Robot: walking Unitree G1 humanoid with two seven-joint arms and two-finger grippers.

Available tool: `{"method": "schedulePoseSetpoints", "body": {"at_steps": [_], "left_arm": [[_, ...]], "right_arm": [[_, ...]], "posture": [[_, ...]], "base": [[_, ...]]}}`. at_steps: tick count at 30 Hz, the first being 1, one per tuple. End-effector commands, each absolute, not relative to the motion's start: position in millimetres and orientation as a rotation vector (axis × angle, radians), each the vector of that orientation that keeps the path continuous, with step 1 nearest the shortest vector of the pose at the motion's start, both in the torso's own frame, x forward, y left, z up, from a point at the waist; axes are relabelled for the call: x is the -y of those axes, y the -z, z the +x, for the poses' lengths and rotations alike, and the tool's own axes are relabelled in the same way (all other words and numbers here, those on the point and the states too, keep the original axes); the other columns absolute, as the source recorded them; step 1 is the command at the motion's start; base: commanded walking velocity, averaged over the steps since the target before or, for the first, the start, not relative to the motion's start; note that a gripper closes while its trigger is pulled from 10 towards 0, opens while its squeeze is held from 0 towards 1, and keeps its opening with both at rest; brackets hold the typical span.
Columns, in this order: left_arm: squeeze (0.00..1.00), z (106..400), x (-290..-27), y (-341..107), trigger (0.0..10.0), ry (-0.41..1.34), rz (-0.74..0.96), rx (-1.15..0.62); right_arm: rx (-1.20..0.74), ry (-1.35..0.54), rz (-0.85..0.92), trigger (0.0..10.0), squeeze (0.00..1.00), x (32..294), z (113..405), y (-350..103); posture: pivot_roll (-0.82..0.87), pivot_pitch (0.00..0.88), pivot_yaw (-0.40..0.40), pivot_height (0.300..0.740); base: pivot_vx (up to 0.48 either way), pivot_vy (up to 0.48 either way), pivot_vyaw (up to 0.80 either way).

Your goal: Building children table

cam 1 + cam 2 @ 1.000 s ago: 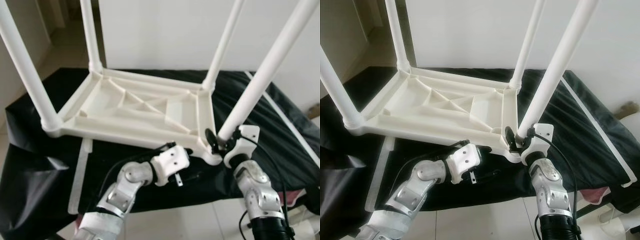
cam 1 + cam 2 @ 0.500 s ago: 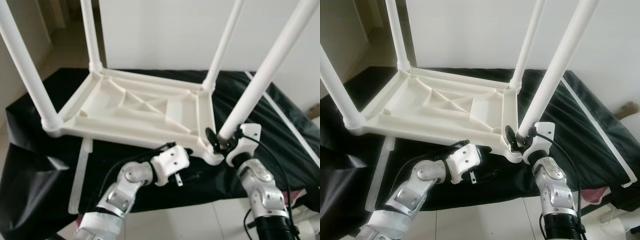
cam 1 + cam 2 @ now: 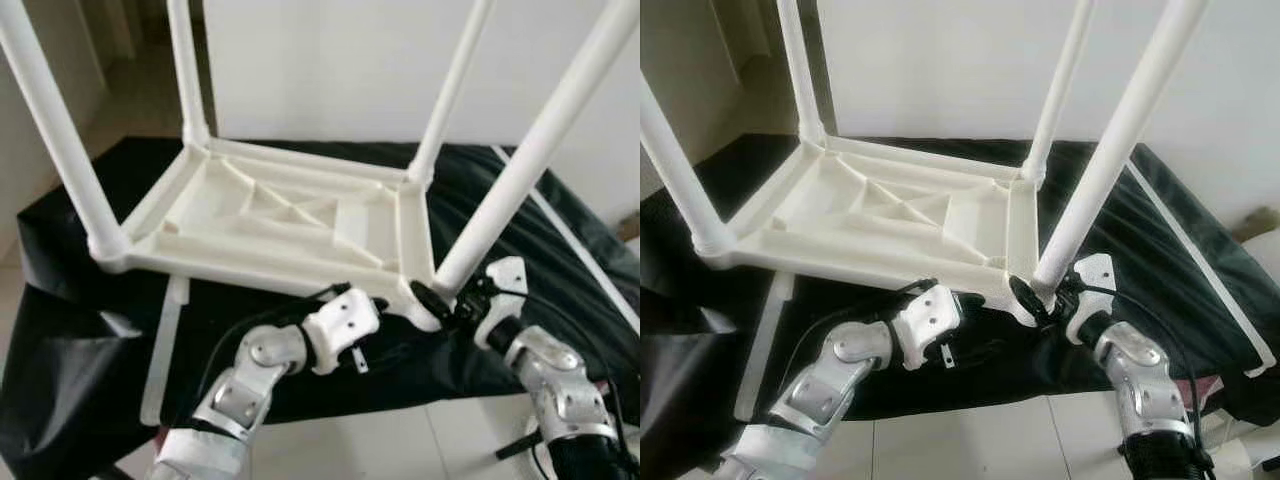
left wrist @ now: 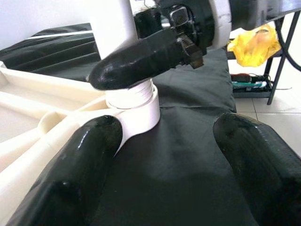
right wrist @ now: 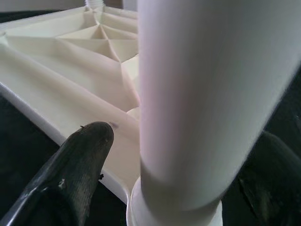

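Upside down on the black-draped counter (image 3: 60, 330) lies the white children's table (image 3: 290, 225), legs up. Right pincer (image 3: 440, 300) is open around the near-right leg (image 3: 520, 170) at its base; left pincer (image 4: 164, 155), fingers apart, hovers just beside that corner socket (image 4: 136, 106).

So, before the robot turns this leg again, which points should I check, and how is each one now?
1. Right gripper around the near right leg, at its base: ok.
2. Fingers pressing on the leg: no.
3. Leg fully seated in its corner socket: cannot tell; threads show above the collar.
4. Left gripper open beside that corner, holding nothing: ok.
5. Tabletop upside down on the black cloth: ok.
6. Other three legs upright: ok.
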State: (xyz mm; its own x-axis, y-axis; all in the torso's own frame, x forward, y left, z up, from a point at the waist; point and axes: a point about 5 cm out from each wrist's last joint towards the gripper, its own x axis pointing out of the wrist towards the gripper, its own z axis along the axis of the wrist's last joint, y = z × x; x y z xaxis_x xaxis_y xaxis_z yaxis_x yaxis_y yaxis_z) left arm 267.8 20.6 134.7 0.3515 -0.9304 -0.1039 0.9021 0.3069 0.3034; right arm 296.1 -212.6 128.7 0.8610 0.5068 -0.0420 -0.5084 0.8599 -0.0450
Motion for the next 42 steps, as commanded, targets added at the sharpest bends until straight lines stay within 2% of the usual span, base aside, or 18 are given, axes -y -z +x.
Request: {"method": "schedulePoseSetpoints", "body": {"at_steps": [1, 6, 7, 8, 9, 10, 11, 15, 16, 24, 25, 30, 33, 35, 36, 37, 40, 42], "left_arm": [[0.00, 267, -18, -136, 10.0, 1.226, 0.334, 0.095], [0.00, 269, -19, -137, 10.0, 1.217, 0.335, 0.096], [0.00, 269, -19, -137, 10.0, 1.213, 0.335, 0.096], [0.00, 269, -19, -137, 10.0, 1.211, 0.336, 0.096], [0.00, 269, -19, -137, 10.0, 1.211, 0.336, 0.096], [0.00, 269, -19, -138, 10.0, 1.208, 0.334, 0.095], [0.00, 269, -20, -138, 10.0, 1.202, 0.333, 0.093], [0.00, 269, -20, -138, 10.0, 1.201, 0.333, 0.092], [0.00, 269, -20, -139, 10.0, 1.198, 0.334, 0.091], [0.00, 269, -21, -139, 10.0, 1.196, 0.335, 0.089], [0.00, 269, -21, -139, 10.0, 1.200, 0.334, 0.089], [0.00, 268, -20, -138, 10.0, 1.205, 0.332, 0.088], [0.00, 267, -20, -137, 10.0, 1.208, 0.334, 0.082], [0.00, 267, -20, -137, 10.0, 1.208, 0.334, 0.082], [0.00, 266, -19, -136, 10.0, 1.214, 0.337, 0.080], [0.00, 266, -19, -136, 10.0, 1.214, 0.337, 0.080], [0.00, 266, -19, -136, 10.0, 1.222, 0.339, 0.079], [0.00, 265, -19, -135, 10.0, 1.229, 0.340, 0.075]], "right_arm": [[-0.039, -0.559, -0.100, 10.0, 0.00, 215, 302, -130], [-0.040, -0.583, -0.147, 10.0, 0.00, 214, 311, -134], [-0.041, -0.598, -0.163, 9.5, 0.00, 213, 315, -135], [-0.043, -0.612, -0.173, 8.6, 0.00, 211, 318, -136], [-0.043, -0.612, -0.173, 8.6, 0.00, 211, 318, -136], [-0.047, -0.624, -0.180, 6.6, 0.00, 210, 320, -136], [-0.058, -0.643, -0.186, 0.6, 0.00, 207, 322, -133], [-0.063, -0.650, -0.186, 0.6, 0.00, 207, 323, -132], [-0.070, -0.660, -0.181, 0.0, 0.00, 207, 321, -128], [-0.100, -0.666, -0.145, 0.0, 0.00, 208, 312, -115], [-0.103, -0.639, -0.130, 10.0, 0.00, 209, 310, -113], [-0.102, -0.585, -0.090, 10.0, 0.00, 208, 307, -110], [-0.061, -0.426, -0.065, 10.0, 0.00, 204, 306, -113], [-0.061, -0.426, -0.065, 10.0, 0.00, 204, 306, -113], [-0.067, -0.263, -0.047, 10.0, 0.00, 203, 308, -113], [-0.067, -0.263, -0.047, 10.0, 0.00, 203, 308, -113], [-0.085, -0.103, -0.025, 10.0, 0.00, 203, 308, -112], [-0.086, 0.019, 0.052, 10.0, 0.00, 193, 303, -109]], "posture": [[0.10, 0.000, -0.074, 0.740], [0.10, 0.000, -0.076, 0.740], [0.11, 0.000, -0.079, 0.740], [0.11, 0.000, -0.079, 0.740], [0.11, 0.000, -0.079, 0.740], [0.11, 0.000, -0.082, 0.740], [0.12, 0.000, -0.084, 0.740], [0.12, 0.000, -0.084, 0.740], [0.12, 0.000, -0.085, 0.740], [0.11, 0.000, -0.078, 0.740], [0.11, 0.000, -0.078, 0.740], [0.10, 0.000, -0.082, 0.740], [0.10, 0.000, -0.083, 0.740], [0.10, 0.000, -0.083, 0.740], [0.09, 0.000, -0.076, 0.740], [0.09, 0.000, -0.076, 0.740], [0.09, 0.000, -0.076, 0.740], [0.09, 0.000, -0.069, 0.740]], "base": [[0.000, 0.000, 0.00], [0.000, 0.000, 0.00], [0.000, 0.000, 0.00], [0.000, 0.000, 0.00], [0.000, 0.000, 0.00], [0.000, 0.000, 0.00], [0.000, 0.000, 0.00], [0.000, 0.000, 0.00], [0.000, 0.000, 0.00], [0.000, 0.000, 0.00], [0.000, 0.000, 0.00], [0.000, 0.000, 0.00], [0.000, 0.000, 0.00], [0.000, 0.000, 0.00], [0.000, 0.000, 0.00], [0.000, 0.000, 0.00], [0.000, 0.000, 0.00], [0.000, 0.000, 0.00]]}}
